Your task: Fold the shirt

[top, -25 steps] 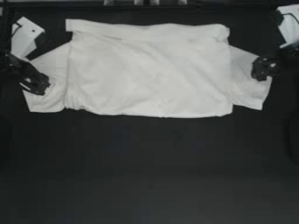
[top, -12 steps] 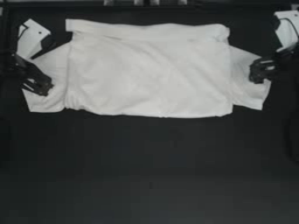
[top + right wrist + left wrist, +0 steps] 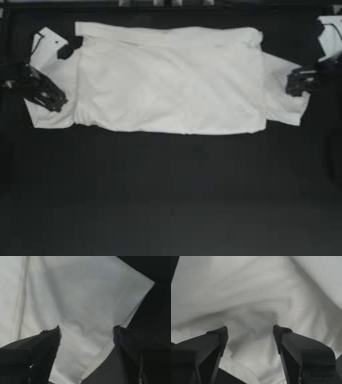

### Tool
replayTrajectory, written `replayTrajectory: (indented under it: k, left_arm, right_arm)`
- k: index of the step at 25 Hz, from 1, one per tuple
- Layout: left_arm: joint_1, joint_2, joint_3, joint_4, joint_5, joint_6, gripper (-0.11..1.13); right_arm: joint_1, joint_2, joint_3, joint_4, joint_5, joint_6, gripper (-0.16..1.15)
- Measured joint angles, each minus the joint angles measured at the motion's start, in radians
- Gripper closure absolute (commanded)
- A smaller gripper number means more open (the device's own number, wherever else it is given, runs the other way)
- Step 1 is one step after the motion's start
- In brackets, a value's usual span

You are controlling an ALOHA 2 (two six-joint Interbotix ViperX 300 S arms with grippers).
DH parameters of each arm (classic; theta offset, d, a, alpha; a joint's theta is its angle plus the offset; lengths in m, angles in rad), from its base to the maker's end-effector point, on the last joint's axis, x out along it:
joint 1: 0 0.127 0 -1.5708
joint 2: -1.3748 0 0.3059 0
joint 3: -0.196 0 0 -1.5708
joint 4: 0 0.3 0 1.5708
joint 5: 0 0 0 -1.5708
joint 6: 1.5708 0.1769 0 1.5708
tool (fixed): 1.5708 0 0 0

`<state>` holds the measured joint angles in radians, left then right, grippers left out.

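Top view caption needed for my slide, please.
White shirt spread on the dark table, left gripper and right gripper open over its sleeves.

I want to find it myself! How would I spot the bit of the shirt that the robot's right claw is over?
Look at the dark table and find the big white shirt spread flat across its far half. Go to the shirt's right side, where the right gripper hovers with open jaws. Under it lies the right sleeve, a short flap that pokes out sideways past the shirt's straight body.
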<state>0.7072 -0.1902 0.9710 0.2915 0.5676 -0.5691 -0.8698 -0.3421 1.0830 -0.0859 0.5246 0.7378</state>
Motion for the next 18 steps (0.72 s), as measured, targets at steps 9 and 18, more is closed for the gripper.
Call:
replayTrajectory:
  k: [9,18]
  left_arm:
    - [0.003,0.029,-0.006,0.003,-0.003,0.000,0.14]
    - [0.003,0.041,-0.012,0.002,-0.008,0.000,0.15]
  right_arm:
    - [-0.003,0.049,0.000,0.012,-0.025,-0.011,0.05]
    - [-0.003,0.094,-0.003,0.025,-0.054,-0.017,0.05]
